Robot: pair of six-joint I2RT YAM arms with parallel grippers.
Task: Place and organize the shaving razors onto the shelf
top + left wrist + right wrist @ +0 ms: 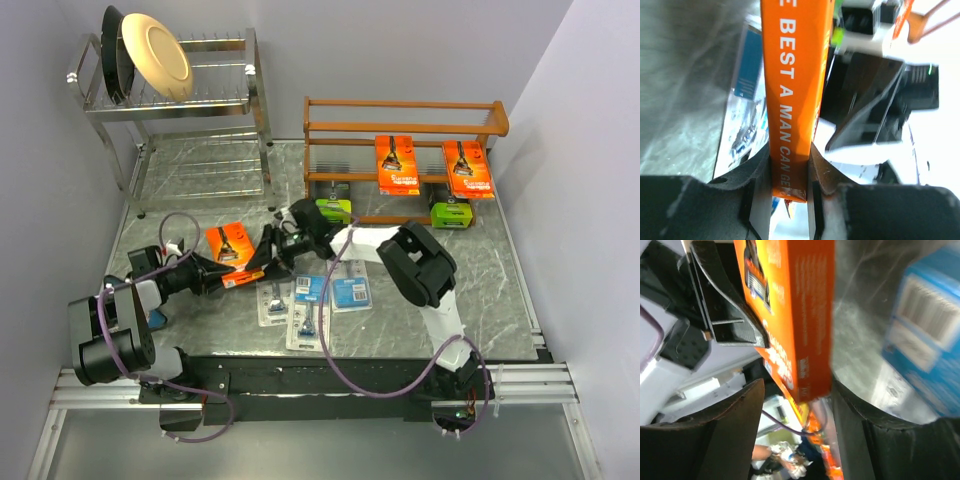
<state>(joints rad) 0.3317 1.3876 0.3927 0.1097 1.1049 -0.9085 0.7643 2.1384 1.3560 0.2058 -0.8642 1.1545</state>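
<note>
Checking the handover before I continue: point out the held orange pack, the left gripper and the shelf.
orange pack (230, 245), top view, printed front face.
left gripper (791, 167), left wrist view, between its fingertips.
shelf (400, 104), top view, top rail.

The table is smooth, grey-marbled and softly sheened. The shelf is varnished reddish wood, and the rack is bright chrome wire. The orange pack is glossy printed card. The blister cards are clear, shiny plastic. The left tool and right tool are matt black, grainy plastic.
</note>
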